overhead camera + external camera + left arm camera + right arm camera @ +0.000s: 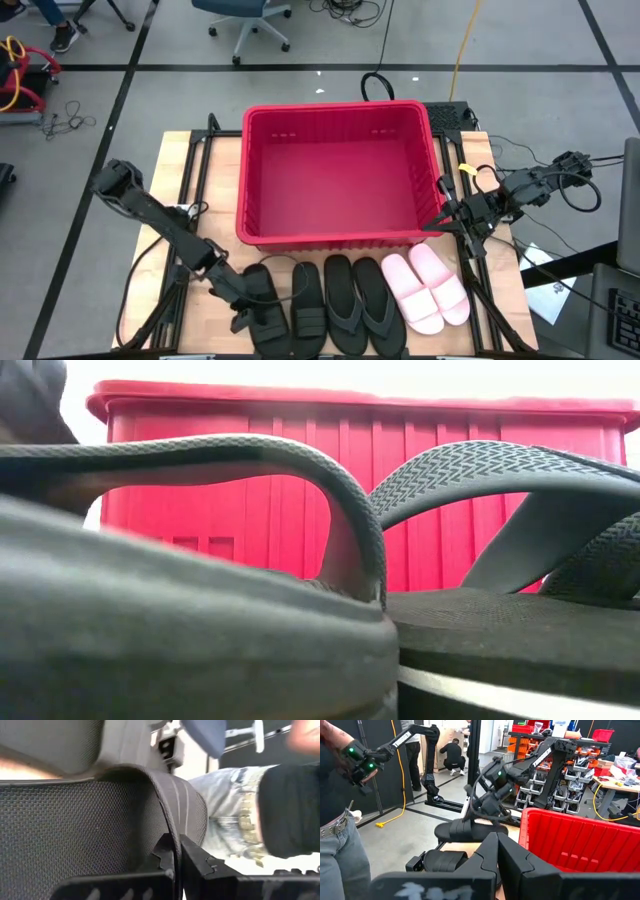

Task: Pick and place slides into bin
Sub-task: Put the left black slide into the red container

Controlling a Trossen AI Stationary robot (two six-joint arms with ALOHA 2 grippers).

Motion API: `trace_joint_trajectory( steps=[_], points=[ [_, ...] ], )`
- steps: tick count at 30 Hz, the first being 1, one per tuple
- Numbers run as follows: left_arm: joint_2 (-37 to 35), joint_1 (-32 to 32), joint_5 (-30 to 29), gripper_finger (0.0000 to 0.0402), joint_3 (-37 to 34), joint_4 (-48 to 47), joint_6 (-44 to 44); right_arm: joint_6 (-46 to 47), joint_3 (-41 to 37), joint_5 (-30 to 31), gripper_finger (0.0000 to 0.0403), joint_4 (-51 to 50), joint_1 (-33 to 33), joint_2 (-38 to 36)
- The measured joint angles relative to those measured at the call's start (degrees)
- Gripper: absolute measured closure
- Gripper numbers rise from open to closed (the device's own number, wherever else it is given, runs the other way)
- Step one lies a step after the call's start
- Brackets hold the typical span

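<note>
Six slides lie in a row at the table's near edge, in front of the red bin. They are two black wide-strap slides, two black flip-flops and two pale pink slides. My left gripper is shut on the leftmost black wide-strap slide, which the right wrist view shows raised above its neighbour. My right gripper hangs shut with nothing in it, by the bin's near right corner. My left gripper pinches the black slide's wide strap at its edge between its two fingers. The fingers slant down from the table's left side. The slide is lifted off the table and lies about level, sole down, with its footbed beside the fingers.
Flip-flop straps fill the low view, with the bin's wall behind them. A person in jeans stands beyond the table's near side. Cables and an office chair are on the floor beyond the far edge.
</note>
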Motion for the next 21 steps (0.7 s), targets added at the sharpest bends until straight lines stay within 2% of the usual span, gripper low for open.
trace_joint_trajectory(
  steps=[7, 15, 21],
  points=[
    [-7.8, 0.0, -0.9, 0.0401, 0.0, -3.3, 0.0, 0.0, 0.0, 0.3, 0.0403, 0.0, 0.0, 0.0],
    [-15.0, 0.2, -1.3, 0.0401, 0.0, -2.8, -1.5, -0.3, 0.0, 0.5, 0.0403, 0.0, 0.0, 0.0],
    [-18.8, 0.2, -1.2, 0.0401, 2.6, -3.5, 0.2, -1.3, 0.0, 3.4, 0.0403, 0.0, 0.0, 0.0]
  ],
)
